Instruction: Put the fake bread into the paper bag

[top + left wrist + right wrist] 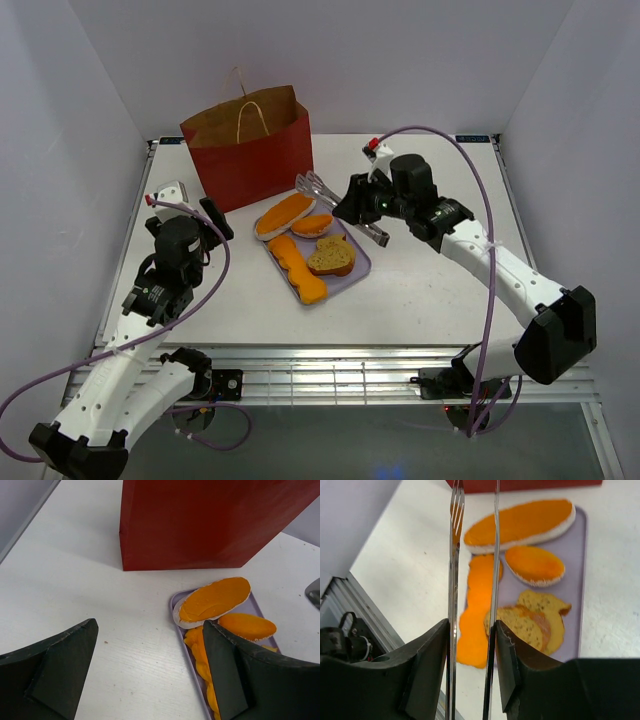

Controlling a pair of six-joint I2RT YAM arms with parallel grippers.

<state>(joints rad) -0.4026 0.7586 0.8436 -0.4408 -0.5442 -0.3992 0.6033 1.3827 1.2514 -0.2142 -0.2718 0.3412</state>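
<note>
Bread all on tray (574,572), mid-worktop (430,290), none in bag (255,160). Bag stands upright twd far-left corner, mouth open, just beyond tray's far end.

On tray: long loaf (520,522) at far end nearest bag, oval roll (535,565) next to it, two crusted slices (535,625) overlapping at near-right, orange wavy piece (477,615) along left edge.

R gripper (471,630) pinches tongs (454,555) across both arms. Tong arms run parallel w/ a narrow gap, nothing between them. They pass above loaf's right end, tips pointing at bag's base. Roll and slices lie left of tongs, outside the gap. Can't tell if tongs touch any bread.

L gripper (150,625) has fingers spread wide w/ nothing between, high over bare worktop left of tray. Bag's near corner is ahead of it. Loaf and tray's corner sit just off its right finger (235,675), not inside the jaws.
</note>
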